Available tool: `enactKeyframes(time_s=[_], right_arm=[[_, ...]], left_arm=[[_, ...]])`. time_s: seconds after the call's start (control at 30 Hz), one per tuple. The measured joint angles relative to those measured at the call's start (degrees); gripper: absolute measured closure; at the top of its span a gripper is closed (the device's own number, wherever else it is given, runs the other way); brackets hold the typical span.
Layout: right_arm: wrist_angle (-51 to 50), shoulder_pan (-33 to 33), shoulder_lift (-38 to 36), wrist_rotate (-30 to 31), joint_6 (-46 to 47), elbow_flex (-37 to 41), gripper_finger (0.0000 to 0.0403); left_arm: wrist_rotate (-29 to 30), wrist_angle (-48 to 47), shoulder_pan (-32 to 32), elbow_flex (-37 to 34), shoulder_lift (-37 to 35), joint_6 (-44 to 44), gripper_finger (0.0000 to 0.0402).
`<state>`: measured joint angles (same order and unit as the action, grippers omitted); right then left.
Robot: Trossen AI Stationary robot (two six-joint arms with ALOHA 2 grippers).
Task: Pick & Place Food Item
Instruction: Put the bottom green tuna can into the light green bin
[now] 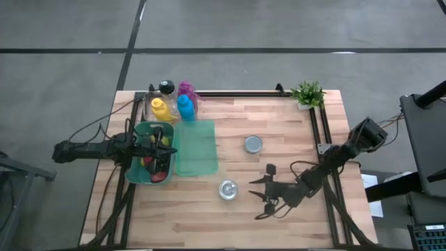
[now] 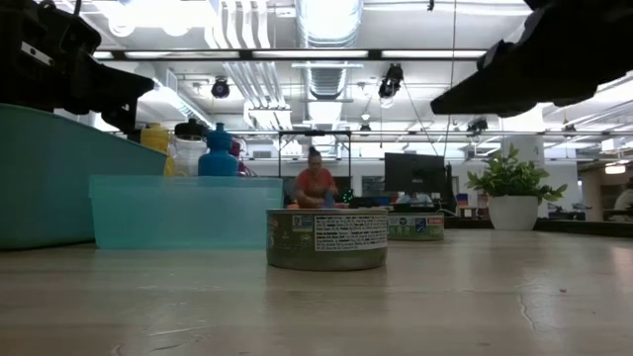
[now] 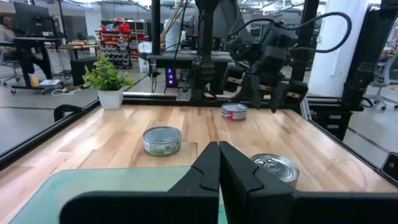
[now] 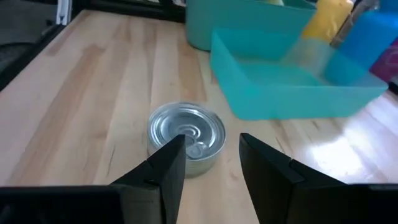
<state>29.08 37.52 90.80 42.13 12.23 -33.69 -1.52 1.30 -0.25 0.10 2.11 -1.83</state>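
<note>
Three food cans stand upright on the wooden table. A silver pull-tab can (image 1: 228, 189) (image 4: 186, 137) is near the middle front, and a green-label can (image 1: 254, 144) (image 3: 162, 140) lies farther back. A red-label can (image 3: 234, 112) sits below my right arm. My right gripper (image 1: 259, 194) (image 4: 211, 146) hovers to the right of the silver can and slants down toward it. A narrow gap shows between its fingers, with nothing in it. My left gripper (image 1: 164, 143) (image 3: 219, 149) is shut and level over the teal basket (image 1: 143, 167).
A shallow teal tray (image 1: 196, 148) lies beside the basket, which holds red and yellow items. Yellow, blue and purple bottles (image 1: 174, 104) stand at the far left. A potted plant (image 1: 308, 94) is at the far right corner. Bare wood stretches along the near edge.
</note>
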Motion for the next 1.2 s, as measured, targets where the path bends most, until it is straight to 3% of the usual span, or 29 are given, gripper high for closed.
enactKeyframes(time_s=[0.57,0.67,0.77,0.93,1.2], right_arm=[[-0.20,-4.05,0.00,0.04,-10.47,-1.01,0.0256],[-0.20,-4.06,0.00,0.04,-9.64,-1.01,0.0256],[-0.22,-4.06,0.00,0.02,-9.52,-1.01,0.0256],[-0.96,-4.98,0.00,0.04,-9.07,-0.89,0.0256],[-3.19,-6.45,0.02,-0.02,-4.93,-0.79,0.0256]], left_arm=[[0.00,0.17,-0.02,0.00,-0.03,-0.34,0.0399],[0.00,3.58,0.04,0.13,0.00,-8.22,0.0399],[-3.25,-1.67,-0.06,2.90,0.66,-10.73,0.0399],[-8.39,-3.10,-0.20,9.89,5.88,-11.01,0.0399],[-8.82,-12.12,-2.66,20.80,22.87,-14.23,0.0399]])
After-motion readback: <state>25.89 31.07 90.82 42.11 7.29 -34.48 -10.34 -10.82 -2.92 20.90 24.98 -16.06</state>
